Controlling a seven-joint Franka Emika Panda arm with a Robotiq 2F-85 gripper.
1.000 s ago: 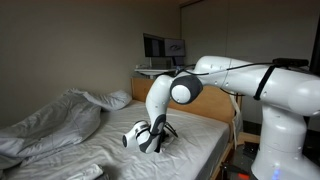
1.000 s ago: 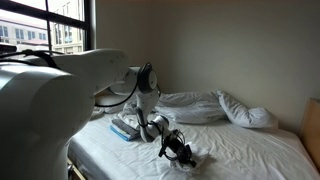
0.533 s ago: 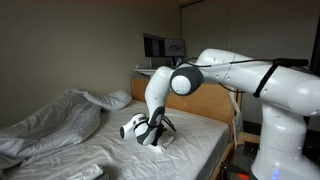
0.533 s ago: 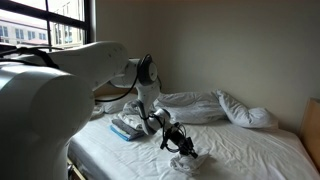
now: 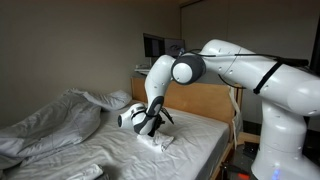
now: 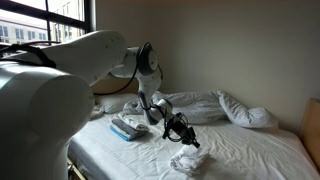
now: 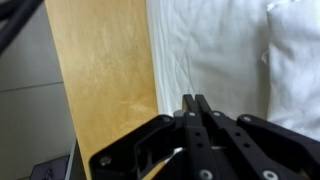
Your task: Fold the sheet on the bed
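Hovering just above sheet [image 6: 187,160] (crumpled bundle, just touched), claw [image 6: 191,139] closed tight, empty.

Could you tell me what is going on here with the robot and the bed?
A robot arm is working on folding a small white sheet on the bed. The sheet lies as a crumpled bundle on the mattress, and the gripper hovers just above it, shut, with nothing between its fingers in the wrist view. The rumpled duvet sits apart, further along the bed.
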